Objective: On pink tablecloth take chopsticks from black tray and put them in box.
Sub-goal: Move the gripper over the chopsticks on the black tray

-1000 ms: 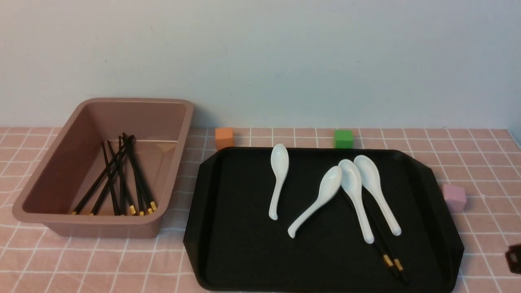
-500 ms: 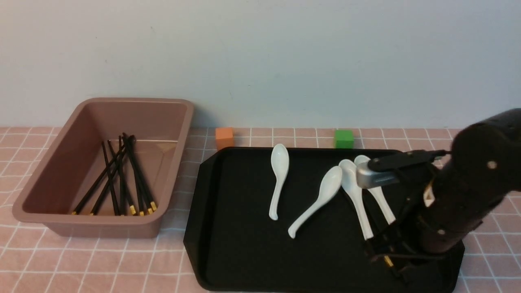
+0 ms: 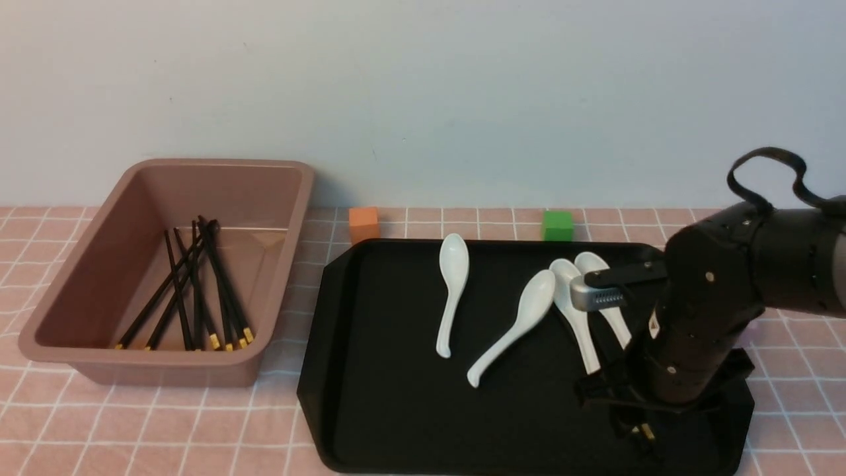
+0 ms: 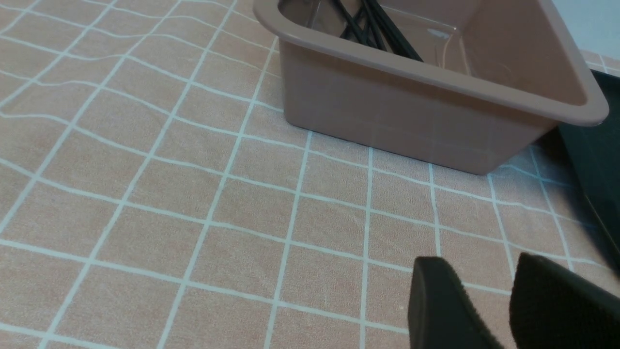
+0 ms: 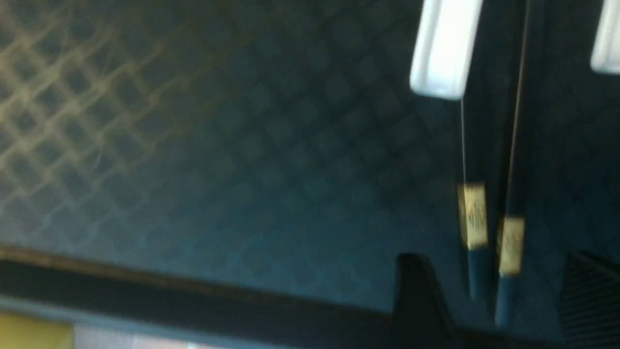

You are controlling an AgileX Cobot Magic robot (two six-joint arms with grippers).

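Chopsticks [image 5: 472,213], a black pair with gold bands, lie side by side on the black tray [image 3: 396,410] near its front right corner, running between the handle ends of two white spoons [image 3: 581,330]. The right gripper [image 5: 503,295] is lowered over their thick ends. Its fingers are spread apart with one on each side of the pair, and it grips nothing. The close view is blurred, so I cannot tell whether a finger touches a stick. Two further spoons [image 3: 453,291] rest nearer the middle of the tray. To the left, on the pink tablecloth [image 3: 198,430], stands the box [image 3: 86,264], with other chopsticks [image 3: 198,291] heaped inside. The left gripper [image 4: 489,310] hovers over bare cloth near the box, with a narrow gap between its fingers and nothing held. An orange cube [image 3: 363,223] and a green cube [image 3: 558,225] sit behind the tray.
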